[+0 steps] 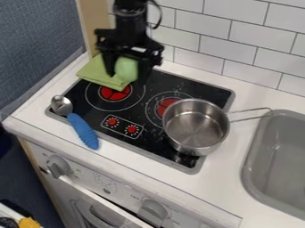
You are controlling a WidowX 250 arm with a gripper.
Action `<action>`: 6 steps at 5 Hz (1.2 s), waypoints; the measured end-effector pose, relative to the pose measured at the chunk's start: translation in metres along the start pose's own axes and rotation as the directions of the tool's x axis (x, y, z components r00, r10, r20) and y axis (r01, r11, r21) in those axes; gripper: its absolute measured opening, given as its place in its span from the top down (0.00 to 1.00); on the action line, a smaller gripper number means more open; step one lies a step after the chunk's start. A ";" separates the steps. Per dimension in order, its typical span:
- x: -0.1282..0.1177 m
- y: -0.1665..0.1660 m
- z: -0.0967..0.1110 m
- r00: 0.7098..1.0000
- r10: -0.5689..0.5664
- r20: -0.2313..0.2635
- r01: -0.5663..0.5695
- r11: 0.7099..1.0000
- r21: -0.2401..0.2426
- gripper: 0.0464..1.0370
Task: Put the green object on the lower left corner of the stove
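oven panel: small printed marks between the knobs, lower left of the frame, too faint for me to read
left knob: fine marks beside it, unreadable from here
right knob: tiny lettering near it, bottom centre-left, too blurred to be sure of

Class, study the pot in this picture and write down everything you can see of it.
The pot is round, lidless and silvery, apparently metal, with a shiny inside. It stands upright on the black stove, on the side nearest the sink, partly covering a red burner. Its thin, wire-like handle sticks out over the white counter towards the sink.
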State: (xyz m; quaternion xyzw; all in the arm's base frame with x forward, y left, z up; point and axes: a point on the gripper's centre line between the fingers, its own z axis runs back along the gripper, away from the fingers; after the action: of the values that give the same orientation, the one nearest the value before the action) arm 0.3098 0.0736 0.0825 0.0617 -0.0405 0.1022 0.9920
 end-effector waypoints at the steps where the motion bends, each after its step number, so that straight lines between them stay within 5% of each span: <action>1: -0.016 0.030 -0.013 0.993 0.116 -0.036 -0.115 0.992 0.044 0.21; 3: -0.017 0.093 -0.020 0.955 0.297 -0.004 -0.295 0.949 0.108 0.21; 6: -0.032 0.150 -0.044 0.893 0.448 0.045 -0.450 0.884 0.128 0.21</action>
State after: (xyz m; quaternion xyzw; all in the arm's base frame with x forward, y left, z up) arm 0.2501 0.2185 0.0534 0.1184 -0.0535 0.3311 0.9346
